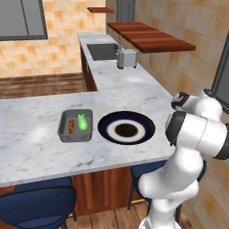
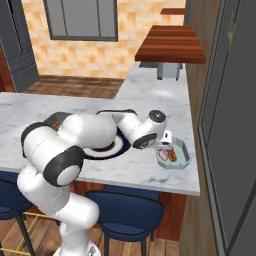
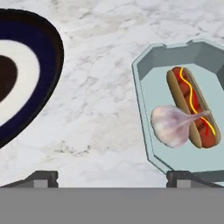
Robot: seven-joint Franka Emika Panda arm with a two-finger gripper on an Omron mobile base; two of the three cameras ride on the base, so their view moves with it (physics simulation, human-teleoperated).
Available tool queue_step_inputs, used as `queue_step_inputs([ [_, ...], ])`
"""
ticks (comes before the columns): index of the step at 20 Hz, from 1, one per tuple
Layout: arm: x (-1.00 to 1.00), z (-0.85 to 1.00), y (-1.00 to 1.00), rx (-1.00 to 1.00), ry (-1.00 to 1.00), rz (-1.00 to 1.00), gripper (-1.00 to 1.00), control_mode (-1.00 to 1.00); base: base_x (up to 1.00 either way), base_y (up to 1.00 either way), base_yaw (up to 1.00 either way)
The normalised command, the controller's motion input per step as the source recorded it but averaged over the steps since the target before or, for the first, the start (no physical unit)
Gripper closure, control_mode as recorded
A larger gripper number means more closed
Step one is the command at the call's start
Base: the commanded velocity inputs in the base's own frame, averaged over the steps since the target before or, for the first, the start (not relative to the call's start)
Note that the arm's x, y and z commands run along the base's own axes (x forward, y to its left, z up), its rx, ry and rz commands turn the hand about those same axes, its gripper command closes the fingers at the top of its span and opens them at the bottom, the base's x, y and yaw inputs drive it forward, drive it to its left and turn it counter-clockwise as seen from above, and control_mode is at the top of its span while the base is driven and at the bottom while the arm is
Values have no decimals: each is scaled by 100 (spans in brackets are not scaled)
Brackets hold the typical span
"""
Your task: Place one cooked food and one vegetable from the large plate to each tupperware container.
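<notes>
Pincer released, hovering over counter; garlic light, papery, resting against soft hot dog in teal tub just ahead-right; plate ahead-left; best gripped across bulb.

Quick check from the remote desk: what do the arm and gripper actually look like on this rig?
The arm is glossy white with rounded, bulbous links and dark grey-black bands at the joints. The gripper has two small dark grey, blocky finger tips. No cables are visible.
</notes>
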Motion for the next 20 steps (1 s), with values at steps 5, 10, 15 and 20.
queue_step_inputs([
  [5,-58,95,80,0,1,0,-100,-100,0,0,0],
  [10,-55,73,77,13,9,0,-100,-100,0,0,0],
  [15,-75,100,56,0,0,0,-100,-100,0,0,0],
  [20,-97,71,64,17,-8,-5,-100,-100,0,0,0],
])
